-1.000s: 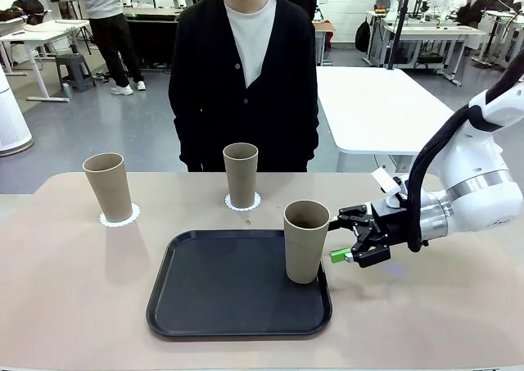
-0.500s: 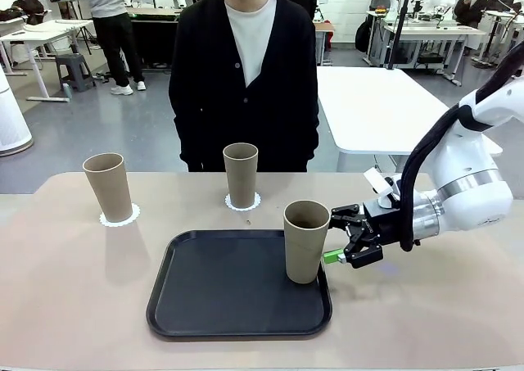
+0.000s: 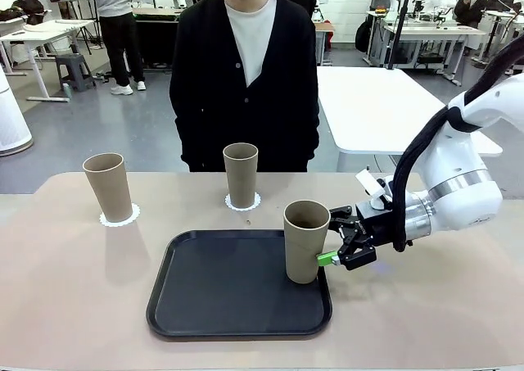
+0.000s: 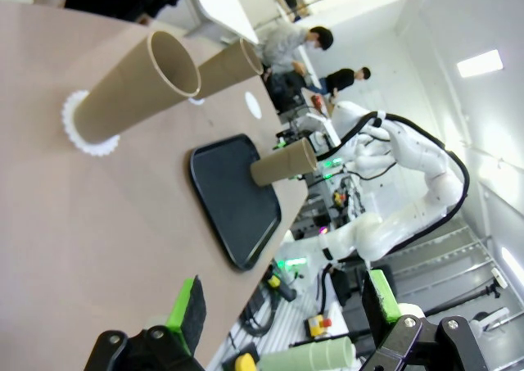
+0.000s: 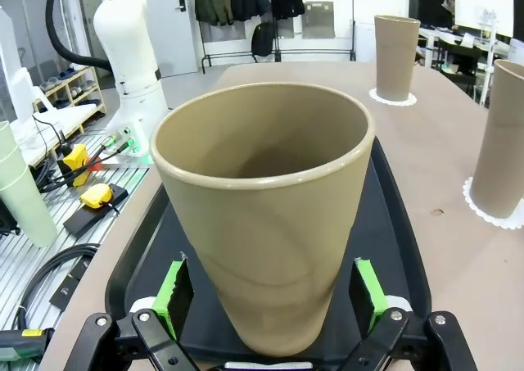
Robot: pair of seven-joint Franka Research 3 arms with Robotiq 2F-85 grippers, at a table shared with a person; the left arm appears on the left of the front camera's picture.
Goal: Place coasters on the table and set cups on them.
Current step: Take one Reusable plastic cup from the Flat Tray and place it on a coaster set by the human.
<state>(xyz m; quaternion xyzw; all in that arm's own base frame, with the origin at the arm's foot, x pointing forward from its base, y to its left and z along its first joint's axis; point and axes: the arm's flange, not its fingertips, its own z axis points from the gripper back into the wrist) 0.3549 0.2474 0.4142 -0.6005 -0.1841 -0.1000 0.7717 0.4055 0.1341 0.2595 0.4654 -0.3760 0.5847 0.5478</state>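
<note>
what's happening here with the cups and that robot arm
The right gripper has its open fingers on either side of the third cup, which stands on the black tray. The other two cups already sit on coasters on the table. A person stands watching.

Front cam sits above the table on the robot's side, looking down across the table at a person standing on the far side. The right wrist cam is jammed right up close, peering along its own green pads with a cup between them on the black tray. The left wrist cam hangs back, rolled sideways, viewing that same tray and cup from way beyond its fingertips.
</note>
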